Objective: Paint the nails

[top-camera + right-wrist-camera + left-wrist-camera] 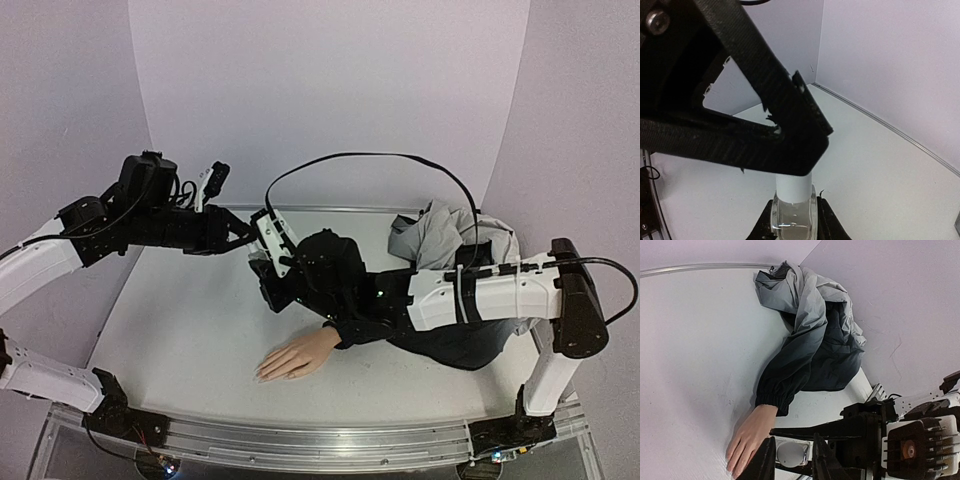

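The peach mannequin hand [297,356] lies palm down on the table, its navy sleeve [440,340] running right. Its pale nails [263,373] are too small to make out; the hand also shows in the left wrist view [747,437]. My right gripper [792,226] is shut on a small clear glass bottle [792,217] with a white cap [794,186], held above the table behind the hand. My left gripper [792,460] is closed round that cap [789,452]; its black finger [765,125] covers the cap's top. Both grippers meet in the top view, left [243,233] and right [262,256].
A crumpled grey and navy jacket [445,235] lies at the back right, joined to the sleeve; it also shows in the left wrist view [815,330]. My right arm [480,295] crosses above the sleeve. Lilac walls close the table's back and sides.
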